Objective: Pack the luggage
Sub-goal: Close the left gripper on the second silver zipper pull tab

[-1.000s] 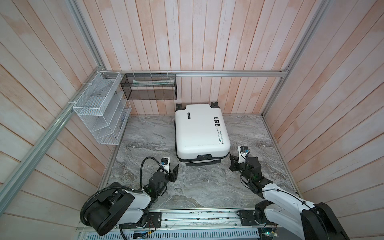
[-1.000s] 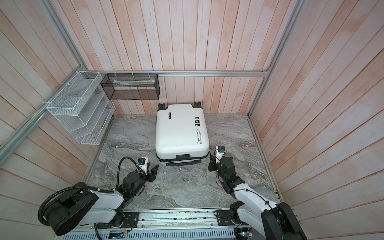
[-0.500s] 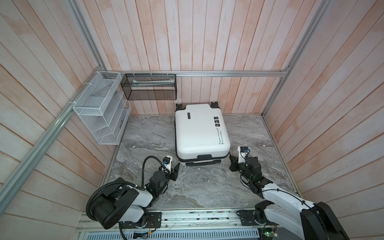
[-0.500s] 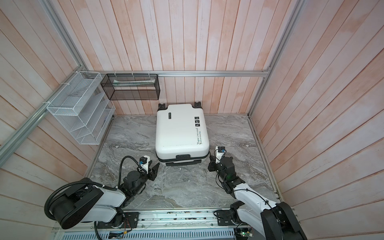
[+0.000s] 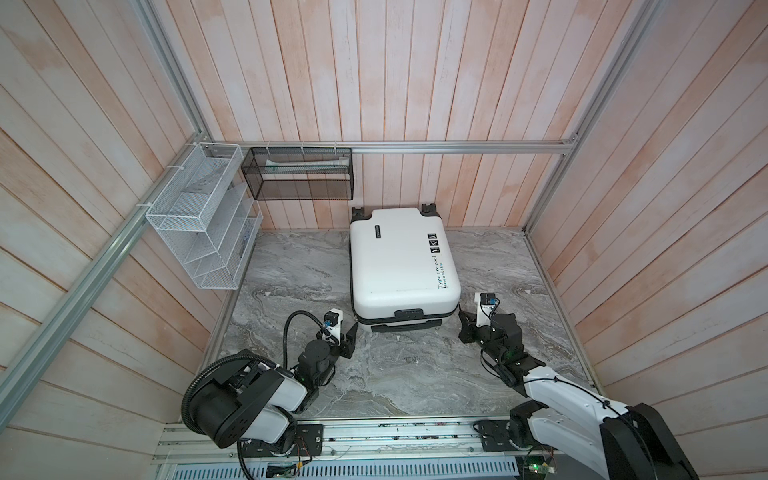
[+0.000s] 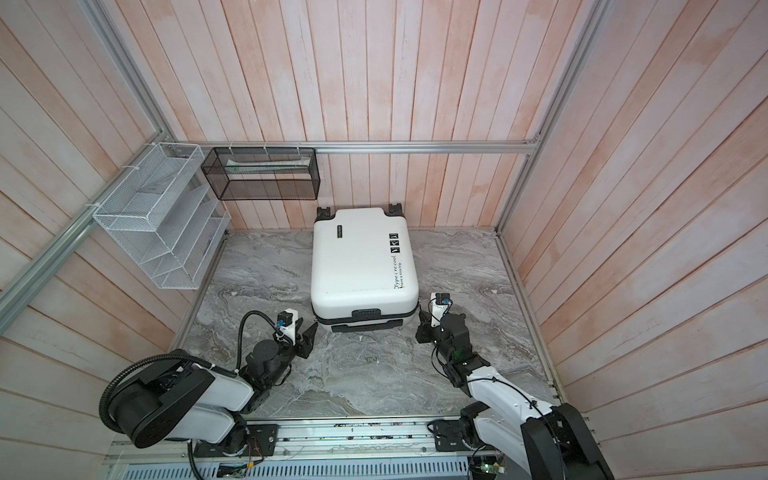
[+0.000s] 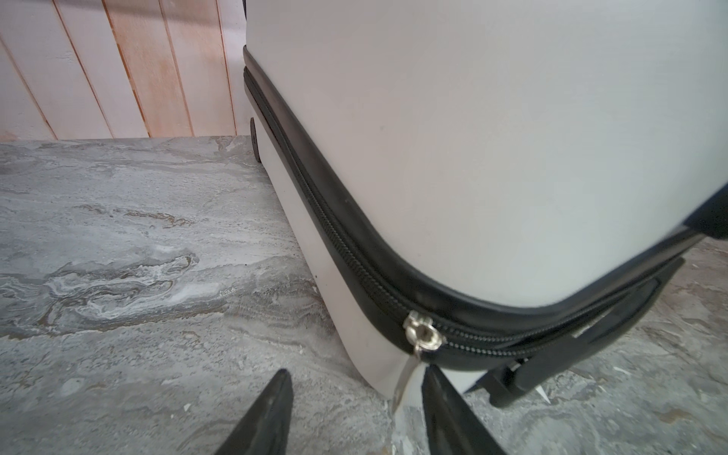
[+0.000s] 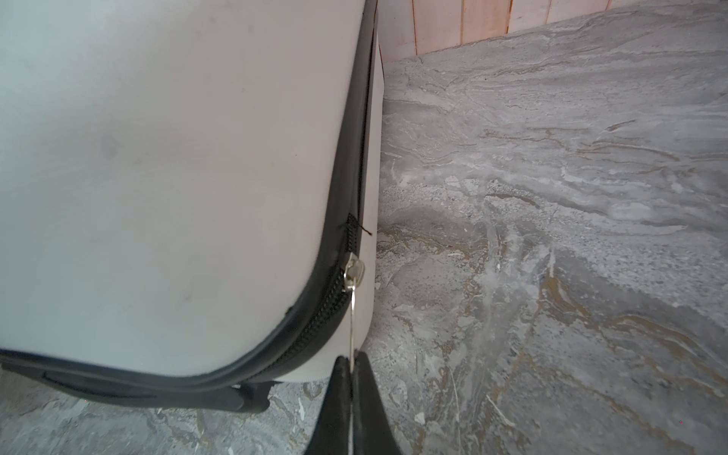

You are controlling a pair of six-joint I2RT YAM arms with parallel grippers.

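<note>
The luggage [image 5: 403,266] [image 6: 361,266] is a white hard-shell suitcase, lying flat and closed on the marble floor, its black handle [image 5: 405,326] facing the arms. My left gripper [image 5: 351,340] [image 6: 308,338] [image 7: 356,372] is open at its near left corner. A silver zipper slider [image 7: 423,335] sits just ahead, and its pull tab [image 7: 405,374] hangs between the fingers, close to one of them. My right gripper [image 5: 462,316] [image 6: 420,319] [image 8: 350,359] is at the near right corner, shut on the thin pull tab [image 8: 351,315] of a second slider [image 8: 353,272].
A white wire rack [image 5: 203,220] hangs on the left wall. A black mesh basket [image 5: 299,174] hangs from the back rail, to the left of the suitcase. Wooden walls close in three sides. Marble floor [image 5: 415,374] lies between the arms.
The left arm has drawn in and its gripper has crept toward the suitcase's corner, with the jaws a little narrower. The right gripper and the suitcase have not moved.
</note>
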